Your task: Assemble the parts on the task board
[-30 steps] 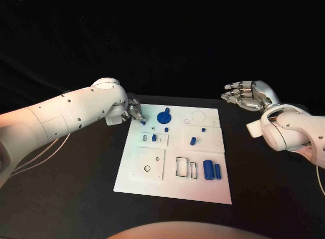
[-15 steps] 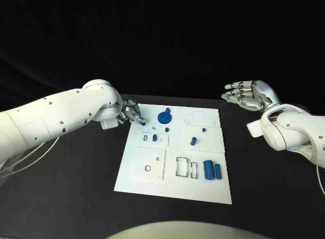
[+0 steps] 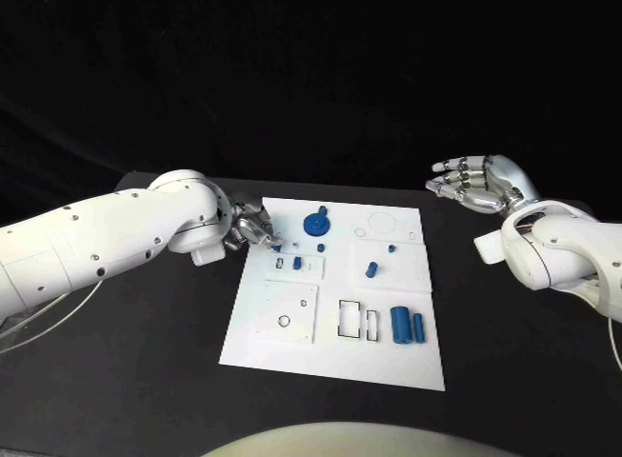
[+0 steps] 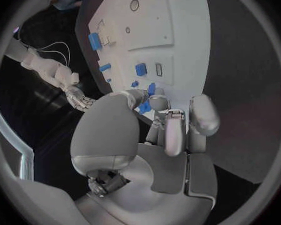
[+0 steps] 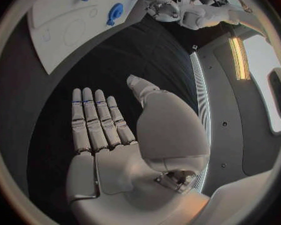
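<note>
A: Where does the task board (image 3: 332, 354) lie, and what does it carry?

B: Flat in the middle of the black bench (image 3: 146, 362). Blue parts sit on it: a round disc part (image 3: 315, 225) near the far edge, a small peg (image 3: 370, 268) on the right-hand plate, and two cylinders lying (image 3: 406, 325) side by side near the right edge. Several smaller blue pieces around the middle are too small to identify.

A: What is the left hand (image 3: 251, 227) doing?

B: It hovers at the board's far left corner, fingers curled downward. In the left wrist view the fingertips (image 4: 157, 103) close around a small blue part (image 4: 145, 106) just over the board edge; the fingertips hide most of that part, so its shape cannot be told, and whether it still touches the board is unclear.

A: And the right hand (image 3: 478, 184)?

B: Raised well apart from the board, beyond its far right corner, palm open and fingers (image 5: 95, 119) spread straight, holding nothing.

A: Is anything cut off?

B: Both forearms run off the head view's edges, and the right wrist view catches only a corner of the board, with the disc part (image 5: 114, 11) on it.
</note>
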`<action>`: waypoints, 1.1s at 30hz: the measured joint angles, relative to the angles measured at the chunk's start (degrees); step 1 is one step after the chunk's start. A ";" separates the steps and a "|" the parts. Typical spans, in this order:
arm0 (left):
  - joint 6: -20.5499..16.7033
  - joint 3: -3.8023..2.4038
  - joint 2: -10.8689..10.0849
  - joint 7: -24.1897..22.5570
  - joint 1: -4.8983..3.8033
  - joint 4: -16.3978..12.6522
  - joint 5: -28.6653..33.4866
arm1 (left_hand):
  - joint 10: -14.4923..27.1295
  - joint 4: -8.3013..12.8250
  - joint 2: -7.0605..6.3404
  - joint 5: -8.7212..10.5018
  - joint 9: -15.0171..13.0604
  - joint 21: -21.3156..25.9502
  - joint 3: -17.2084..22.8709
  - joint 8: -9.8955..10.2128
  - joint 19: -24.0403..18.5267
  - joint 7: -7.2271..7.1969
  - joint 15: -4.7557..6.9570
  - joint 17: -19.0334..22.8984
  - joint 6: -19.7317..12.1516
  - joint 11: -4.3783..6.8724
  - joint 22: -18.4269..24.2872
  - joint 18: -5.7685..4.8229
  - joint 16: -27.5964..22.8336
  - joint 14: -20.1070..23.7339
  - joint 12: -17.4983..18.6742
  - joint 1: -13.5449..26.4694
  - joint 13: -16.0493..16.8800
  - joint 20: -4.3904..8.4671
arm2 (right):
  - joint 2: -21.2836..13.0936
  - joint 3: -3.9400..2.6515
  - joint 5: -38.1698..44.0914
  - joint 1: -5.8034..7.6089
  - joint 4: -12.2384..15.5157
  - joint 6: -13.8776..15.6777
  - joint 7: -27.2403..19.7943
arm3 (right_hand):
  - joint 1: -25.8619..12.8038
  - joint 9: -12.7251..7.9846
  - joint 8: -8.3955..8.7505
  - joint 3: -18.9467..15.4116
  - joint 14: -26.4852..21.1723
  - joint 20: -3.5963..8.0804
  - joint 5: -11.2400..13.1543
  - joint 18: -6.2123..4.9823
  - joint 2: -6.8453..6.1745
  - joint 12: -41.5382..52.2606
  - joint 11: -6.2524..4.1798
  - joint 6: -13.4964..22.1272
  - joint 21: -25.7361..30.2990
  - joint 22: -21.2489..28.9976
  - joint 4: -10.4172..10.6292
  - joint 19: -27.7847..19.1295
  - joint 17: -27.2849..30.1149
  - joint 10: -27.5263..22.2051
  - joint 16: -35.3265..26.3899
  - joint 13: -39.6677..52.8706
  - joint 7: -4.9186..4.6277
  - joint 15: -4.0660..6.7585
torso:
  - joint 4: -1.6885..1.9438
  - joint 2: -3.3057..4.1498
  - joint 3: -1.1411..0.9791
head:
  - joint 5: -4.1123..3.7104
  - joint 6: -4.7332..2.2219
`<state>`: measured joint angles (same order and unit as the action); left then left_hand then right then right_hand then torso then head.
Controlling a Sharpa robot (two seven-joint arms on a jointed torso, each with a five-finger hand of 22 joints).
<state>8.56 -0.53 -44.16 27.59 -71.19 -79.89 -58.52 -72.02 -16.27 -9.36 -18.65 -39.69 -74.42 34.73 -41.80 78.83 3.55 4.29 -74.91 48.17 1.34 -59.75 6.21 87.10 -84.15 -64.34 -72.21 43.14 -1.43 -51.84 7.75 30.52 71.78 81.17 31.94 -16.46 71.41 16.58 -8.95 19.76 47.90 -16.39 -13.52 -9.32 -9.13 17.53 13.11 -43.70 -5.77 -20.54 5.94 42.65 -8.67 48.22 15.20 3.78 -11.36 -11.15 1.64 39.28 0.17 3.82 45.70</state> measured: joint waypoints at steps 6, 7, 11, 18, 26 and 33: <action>-0.92 0.00 -0.54 -0.31 1.38 -1.60 -1.64 | 0.00 -0.24 -0.30 0.00 0.00 -0.24 0.24 -0.33 0.00 -0.01 0.21 0.00 0.01 0.00 -0.16 0.00 0.00 0.21 0.00 0.29 0.00 0.00 | -0.02 0.00 -0.01 -0.04 0.00 -0.05 0.00 | 0.00 0.00 0.00 0.00 0.00 0.00 0.00 0.00 0.00 0.00 0.00 0.00 0.00 0.00 0.00 0.00 0.00 0.00 0.00 0.00 0.00 0.00 | -0.03 0.10 -0.01 | 0.10 0.04; -0.98 0.01 -0.58 -0.36 1.58 -1.81 -2.02 | 0.00 -0.24 -0.29 0.00 0.00 -0.24 0.24 -0.33 0.00 -0.01 0.21 0.00 0.01 0.00 -0.20 0.00 0.00 0.21 0.00 0.29 -0.03 0.00 | -0.02 0.00 -0.01 -0.05 0.00 -0.06 0.00 | 0.00 0.00 0.00 0.00 0.00 0.00 0.00 0.00 0.00 0.00 0.00 0.00 0.00 0.00 0.00 0.00 0.00 0.00 0.00 0.00 0.00 0.00 | -0.03 0.10 -0.01 | 0.12 0.05; -1.07 0.06 -0.67 -0.64 2.25 -2.58 -4.14 | 0.00 -0.39 -0.30 0.00 0.02 -0.24 0.39 -0.33 0.00 -0.02 0.21 0.00 0.02 0.00 -0.20 0.01 0.00 0.21 0.00 0.30 -0.10 0.00 | -0.03 0.01 -0.01 -0.09 0.01 -0.09 0.00 | 0.00 0.00 0.00 0.00 0.00 0.00 0.00 0.00 0.00 0.00 0.00 0.00 0.00 0.00 0.00 0.00 0.00 0.00 0.00 0.00 0.00 0.00 | -0.10 0.14 -0.01 | 0.15 0.13; -1.05 0.04 -0.80 -0.92 2.54 -3.26 -6.99 | -0.39 1.09 -0.98 0.03 0.11 -0.24 2.21 -0.33 0.00 -0.23 0.21 0.00 0.24 -0.01 -0.44 0.00 0.00 0.21 0.00 0.98 0.04 0.00 | -0.07 0.01 -0.02 -0.13 0.01 -0.13 0.00 | -0.24 0.01 0.00 -0.16 0.00 0.00 -0.37 0.00 0.24 0.00 0.00 0.00 0.00 0.05 0.16 0.00 0.05 0.00 0.00 0.00 0.00 0.00 | -0.18 0.15 -0.09 | 0.23 0.21; -0.86 0.03 -0.80 -0.84 2.70 -3.52 -8.58 | -0.60 0.86 -1.34 -0.22 0.23 -0.46 2.44 -0.67 0.42 -0.28 0.21 0.00 0.30 0.19 -0.75 0.00 0.22 0.21 -0.24 1.35 0.20 -0.02 | -0.09 0.01 -0.03 -0.13 0.03 -0.17 0.00 | -0.31 0.01 0.00 -0.15 0.00 0.00 -0.36 0.00 0.31 0.00 0.00 0.00 0.00 0.05 0.16 0.00 0.05 0.00 0.00 0.00 0.00 0.00 | -0.14 0.13 -0.09 | 0.23 0.35; -0.28 0.03 -0.81 -0.64 2.75 -3.53 -9.21 | -0.80 0.71 -1.51 -0.22 0.22 -0.66 2.60 -0.67 0.42 -0.41 0.21 0.00 0.43 0.00 -0.82 0.00 0.22 0.21 -0.23 1.52 0.31 -0.01 | -0.11 0.01 -0.03 -0.13 0.04 -0.18 -0.01 | -0.31 -0.01 0.00 -0.15 0.00 0.00 -0.36 0.00 0.31 0.00 0.00 0.00 0.00 0.05 0.15 0.00 0.05 0.00 0.00 0.00 0.00 0.00 | -0.14 0.10 -0.07 | 0.23 0.35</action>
<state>8.28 -0.50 -44.96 26.95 -68.44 -83.42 -67.73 -72.82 -15.56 -10.87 -18.87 -39.47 -75.08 37.33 -42.46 79.25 3.15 4.50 -74.90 48.60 1.34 -60.57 6.21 87.31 -83.94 -64.57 -70.69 43.45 -1.45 -51.95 7.76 30.48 71.65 81.21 31.76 -16.47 71.10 16.57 -8.95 19.61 47.90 -16.39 -13.88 -9.33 -8.82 17.53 13.11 -43.69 -5.77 -20.49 6.09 42.65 -8.62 48.22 15.20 3.78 -11.36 -11.15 1.50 39.38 0.10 4.05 46.05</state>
